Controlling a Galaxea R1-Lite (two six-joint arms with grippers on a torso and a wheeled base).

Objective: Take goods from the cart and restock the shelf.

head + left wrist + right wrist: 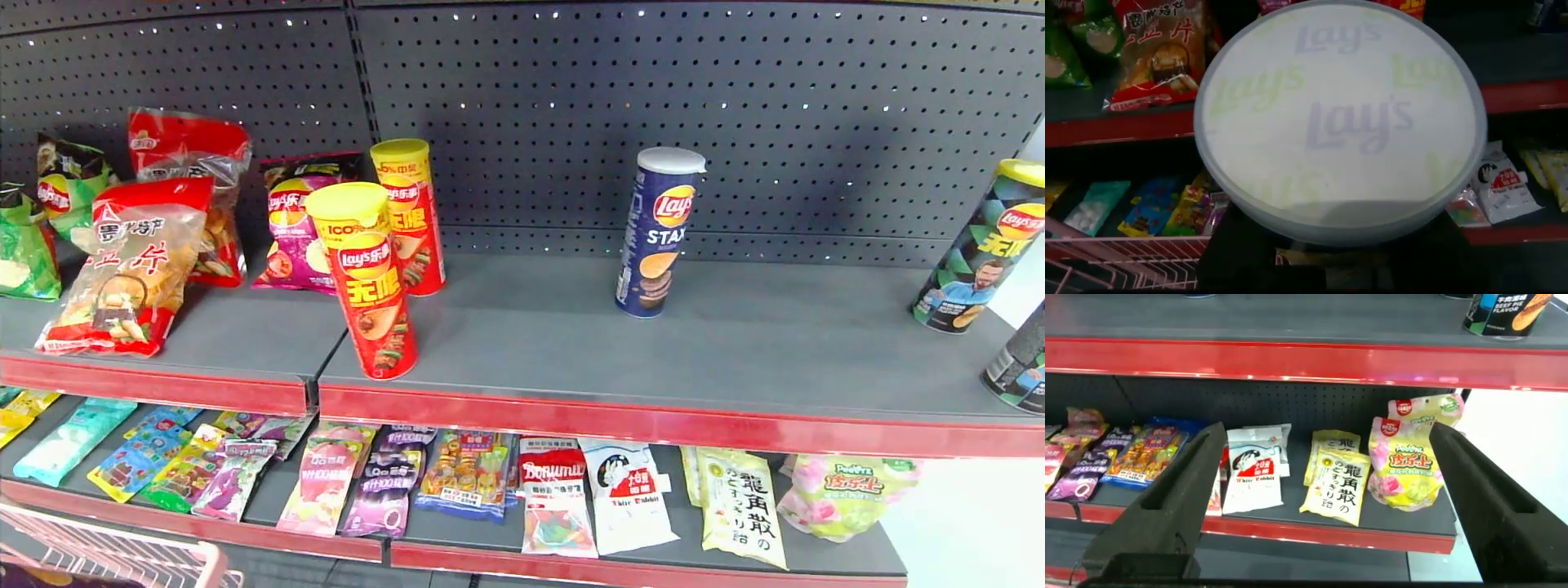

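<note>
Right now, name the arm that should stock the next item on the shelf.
Left. It holds a chip can before the upper shelf; the right gripper is open and empty, low by the bottom shelf.

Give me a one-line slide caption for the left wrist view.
White-lidded chip can held end-on toward the camera, red-edged shelves of snacks behind.

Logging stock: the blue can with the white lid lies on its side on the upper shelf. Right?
No. In the head view the blue can with the white lid stands upright on the upper shelf.
</note>
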